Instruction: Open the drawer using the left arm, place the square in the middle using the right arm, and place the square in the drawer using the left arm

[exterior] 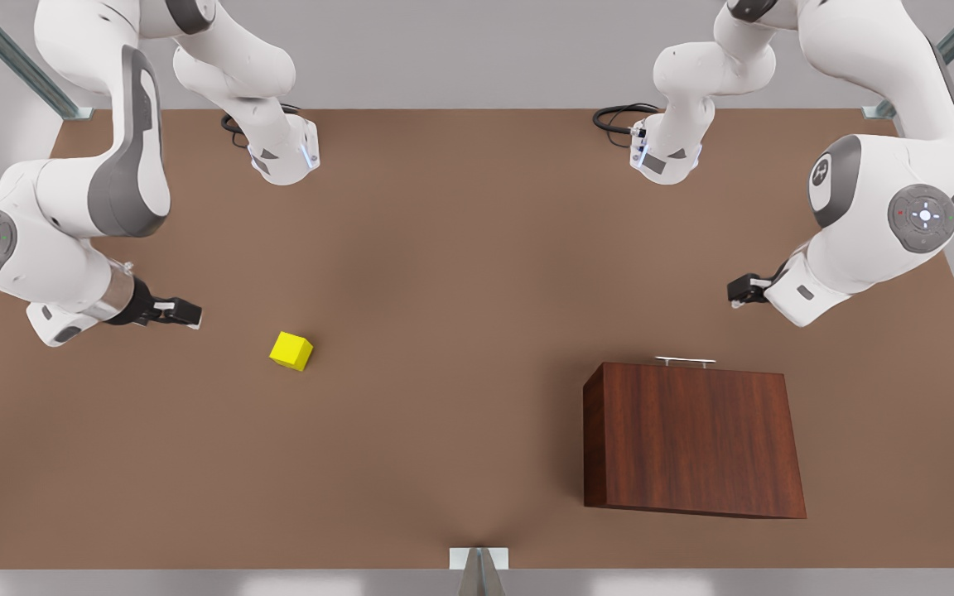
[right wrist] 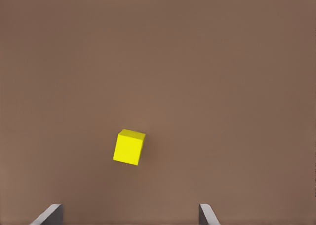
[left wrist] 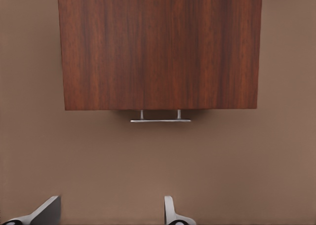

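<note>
Drawer [exterior: 692, 434] shut, at the counter's [exterior: 460, 273] 4 o'clock; opening comes first. Left tool [exterior: 740, 291], fingers apart, must reach the handle [left wrist: 160, 120]. Right tool [exterior: 183, 313], parted, waits near the square [exterior: 291, 350].

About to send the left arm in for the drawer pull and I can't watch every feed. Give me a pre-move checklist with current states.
1. Drawer shut, front flush with the cabinet: ok.
2. Handle unobstructed, facing the left gripper: ok.
3. Left gripper open, apart from the handle: ok.
4. Yellow square sitting free on the table: ok.
5. Right gripper open, short of the square: ok.
6. Handle centred between the left fingers: not ok, it sits off toward one finger.
</note>
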Tool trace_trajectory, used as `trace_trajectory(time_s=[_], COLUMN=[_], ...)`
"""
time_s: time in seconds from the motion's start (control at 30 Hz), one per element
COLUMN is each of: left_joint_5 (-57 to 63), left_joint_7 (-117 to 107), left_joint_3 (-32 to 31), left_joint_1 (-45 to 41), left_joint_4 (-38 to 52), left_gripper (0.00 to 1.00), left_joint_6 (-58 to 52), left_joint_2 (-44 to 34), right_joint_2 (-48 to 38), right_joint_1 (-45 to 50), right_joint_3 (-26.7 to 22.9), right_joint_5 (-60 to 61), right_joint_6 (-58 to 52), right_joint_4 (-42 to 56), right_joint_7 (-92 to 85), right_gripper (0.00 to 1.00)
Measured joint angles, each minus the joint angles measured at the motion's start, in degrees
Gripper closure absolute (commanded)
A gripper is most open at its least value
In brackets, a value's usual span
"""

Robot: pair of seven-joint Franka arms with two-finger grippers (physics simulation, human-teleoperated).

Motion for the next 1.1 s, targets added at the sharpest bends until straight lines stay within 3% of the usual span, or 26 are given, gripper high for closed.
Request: trace_trajectory(time_s=[0.07,0.1,0.17,0.3,0.47,0.57,0.7,1.1], left_joint_5=[0.0,-0.1,-1.8,-4.2,-5.0,-5.1,-5.2,-4.7], left_joint_7=[-1.2,-13.3,-41.8,-60.0,-66.5,-66.6,-67.1,-71.3], left_joint_3=[0.1,0.1,0.1,1.3,2.8,2.9,2.8,2.8], left_joint_1=[-0.8,-0.7,-0.9,-0.5,-0.7,-0.4,-0.9,-0.8], left_joint_4=[-6.5,-12.2,-25.6,-44.1,-46.3,-51.4,-51.8,-49.8], left_gripper=[0.0,0.0,0.0,0.0,0.0,0.0,0.0,0.0], left_joint_6=[0.1,3.7,19.6,43.3,51.6,61.6,64.2,65.9], left_joint_2=[-0.7,-1.7,-5.3,-9.0,-8.8,-8.6,-7.4,-5.0], right_joint_2=[0.0,0.3,1.8,6.7,7.8,8.5,9.0,9.4], right_joint_1=[0.0,0.0,-0.3,-0.8,4.1,8.3,12.8,9.6], right_joint_3=[0.0,0.0,0.0,0.1,0.8,0.8,0.9,0.2], right_joint_5=[0.0,-0.1,-0.3,0.0,1.5,1.4,1.5,-0.2], right_joint_6=[0.0,0.0,0.0,7.5,24.0,28.1,36.0,35.9], right_joint_4=[0.0,0.0,-0.1,-0.8,-13.2,-15.9,-23.0,-27.7], right_joint_7=[0.0,-0.1,0.1,0.2,12.7,21.5,31.6,24.7], right_gripper=[0.0,0.0,0.0,0.0,0.0,0.0,0.0,0.0])
